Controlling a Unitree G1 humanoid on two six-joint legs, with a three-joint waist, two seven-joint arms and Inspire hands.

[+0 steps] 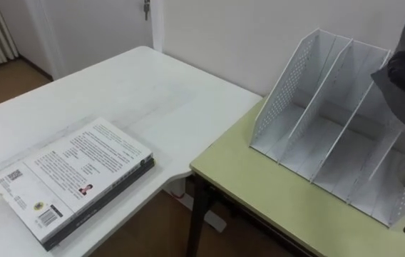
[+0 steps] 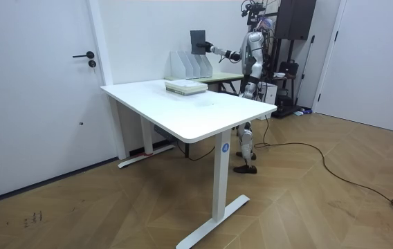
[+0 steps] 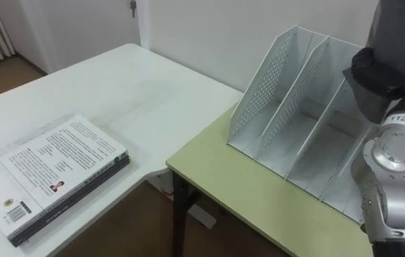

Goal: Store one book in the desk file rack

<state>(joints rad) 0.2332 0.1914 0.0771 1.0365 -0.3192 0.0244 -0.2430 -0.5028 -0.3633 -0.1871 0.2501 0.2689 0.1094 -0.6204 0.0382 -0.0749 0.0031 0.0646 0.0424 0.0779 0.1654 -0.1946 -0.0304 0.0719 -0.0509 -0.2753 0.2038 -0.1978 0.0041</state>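
Right eye view: book (image 3: 402, 25) is being gripped upright at 1 o'clock by the right hand (image 3: 377, 78), fingers curled round it, above the file rack (image 3: 259, 93), likely being lined up edge-first for a slot.

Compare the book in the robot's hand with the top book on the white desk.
The held book stands upright in the right hand above the file rack; the top book lies flat. The held book looks dark grey; the top book, white. Both are outside the rack.
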